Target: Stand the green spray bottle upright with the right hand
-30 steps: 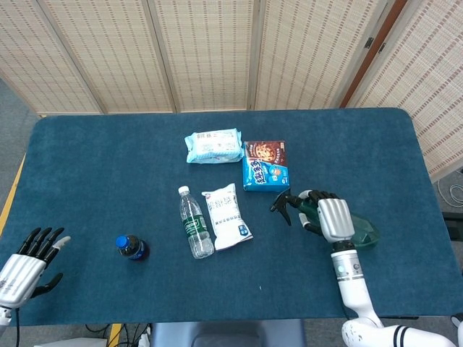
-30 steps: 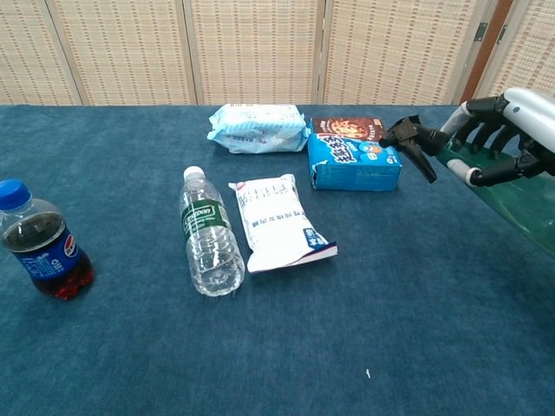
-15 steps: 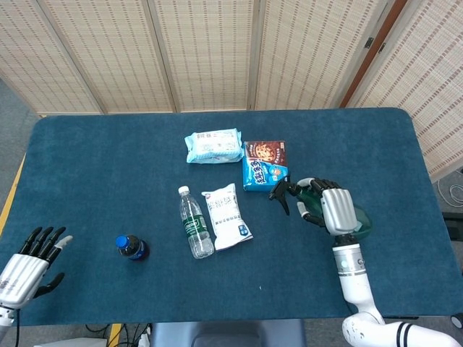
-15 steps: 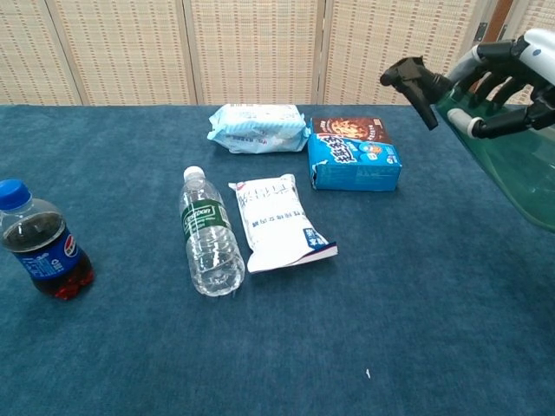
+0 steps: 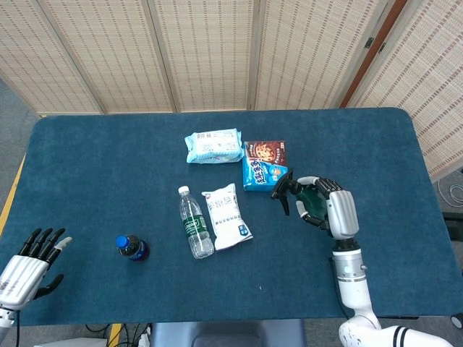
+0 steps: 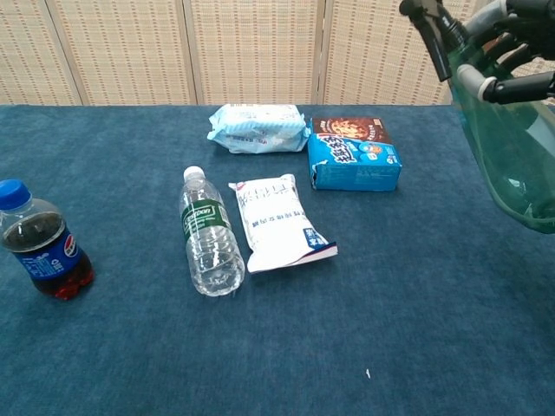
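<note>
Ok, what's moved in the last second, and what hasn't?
The right hand, gripping the green spray bottle near its neck, has lifted it off the table and tipped it toward upright, black nozzle rising. The left hand, Pepsi bottle, water bottle, white packet, cookie box and wipes pack stayed put.

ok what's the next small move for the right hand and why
Probably keep tilting the green spray bottle until its base faces down, then lower it to the table. The right hand grips it near the neck, and in the chest view it hangs lifted and slanted, base off the cloth.
</note>
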